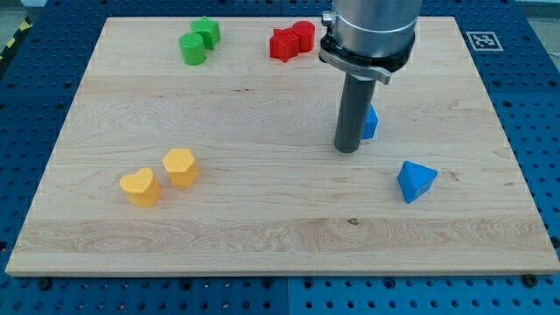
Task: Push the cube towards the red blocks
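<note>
my tip (348, 150) touching blue cube (370, 122) | red blocks (292, 40) beyond | end effector: bare rod

A pale wooden tabletop (262, 219) with visible grain and a small dark knot is seen filling most of the view. It is laid on a blue perforated base (542, 131), whose rows of holes are shown on all sides. A black-and-white marker (480, 39) is seen at the view's top right, and yellow-black striping (10, 39) at the top left. Even, soft lighting is cast.
</note>
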{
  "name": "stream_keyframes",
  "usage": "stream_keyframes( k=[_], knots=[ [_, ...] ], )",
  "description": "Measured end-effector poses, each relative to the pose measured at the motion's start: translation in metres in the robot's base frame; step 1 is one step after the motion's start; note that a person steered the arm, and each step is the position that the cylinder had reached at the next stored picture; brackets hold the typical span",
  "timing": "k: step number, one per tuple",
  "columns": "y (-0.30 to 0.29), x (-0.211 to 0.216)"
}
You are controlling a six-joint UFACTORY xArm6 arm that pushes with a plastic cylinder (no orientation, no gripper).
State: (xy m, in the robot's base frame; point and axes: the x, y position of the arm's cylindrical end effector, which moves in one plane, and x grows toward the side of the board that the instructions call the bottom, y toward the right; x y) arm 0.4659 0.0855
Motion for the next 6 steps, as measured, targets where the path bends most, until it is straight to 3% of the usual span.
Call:
stream_keyframes(
  k=[4,6],
  knots=[
    [0.047,-0.045],
    [0.048,-0.088]
  ],
)
